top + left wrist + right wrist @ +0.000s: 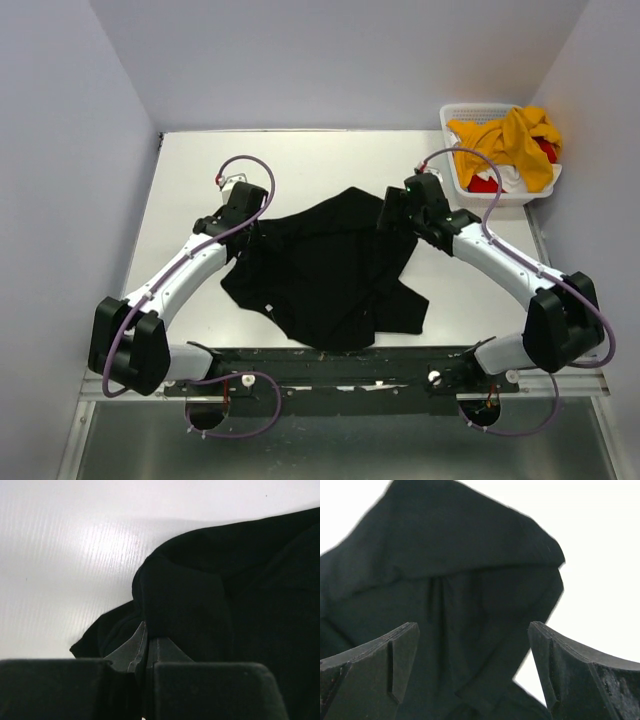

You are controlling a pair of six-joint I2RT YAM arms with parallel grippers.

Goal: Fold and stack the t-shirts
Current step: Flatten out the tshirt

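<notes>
The table point(300, 160) fills the middle of the top view. A large shirt point(330, 275) lies spread on it at the centre of the frame and reaches toward the table's lower edge. The left gripper point(258, 228) sits at the shirt's left edge, and the right gripper point(392, 212) at its upper right corner. A basket point(470, 110) stands in the upper right of the frame, behind the right arm point(500, 265) and apart from the large shirt. A heap of shirts point(515, 145) lies in the basket and hangs over its right rim.
</notes>
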